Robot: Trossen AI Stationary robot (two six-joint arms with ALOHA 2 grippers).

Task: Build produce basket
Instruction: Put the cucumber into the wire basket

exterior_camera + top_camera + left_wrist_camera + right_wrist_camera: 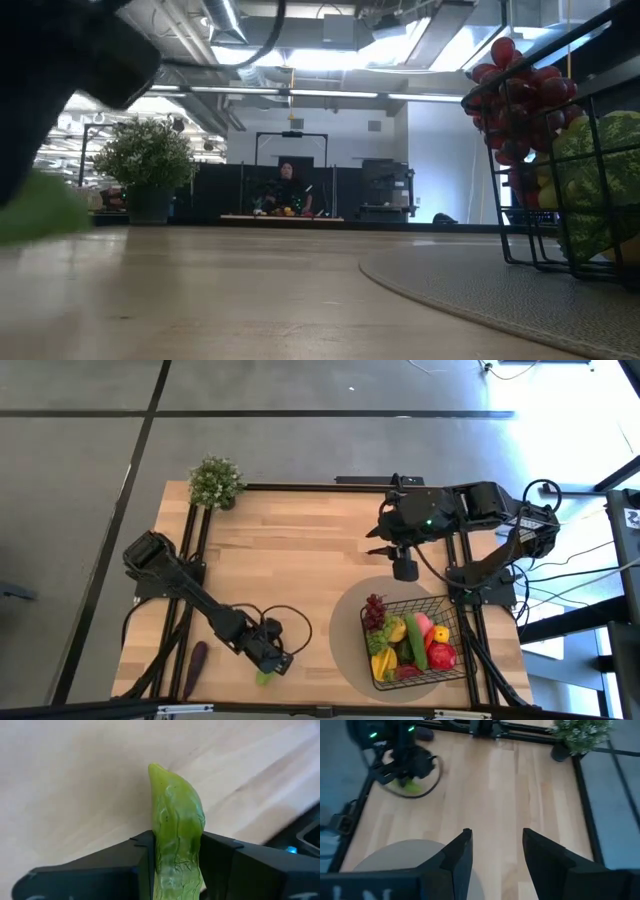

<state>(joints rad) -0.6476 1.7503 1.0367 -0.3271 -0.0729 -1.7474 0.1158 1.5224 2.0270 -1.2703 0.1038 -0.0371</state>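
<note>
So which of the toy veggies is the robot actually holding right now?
The green pepper-like piece, clamped in the left gripper. The purple one lies loose on the table; the others sit in the basket.

One wire basket [450, 622] (lower right), one round grey mat [345, 645], one potted plant [215, 482] (upper left), one eggplant [195, 663], two arms

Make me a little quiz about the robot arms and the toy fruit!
1. True or false: the left gripper is shut on a green vegetable.
2. Where is the basket? A) on the round grey mat B) beside the potted plant C) on the floor
3. What long purple piece lies near the table's front left corner?

Key
1. True; the fingers pinch it.
2. A
3. The eggplant. The right gripper is open, above the table.
</note>
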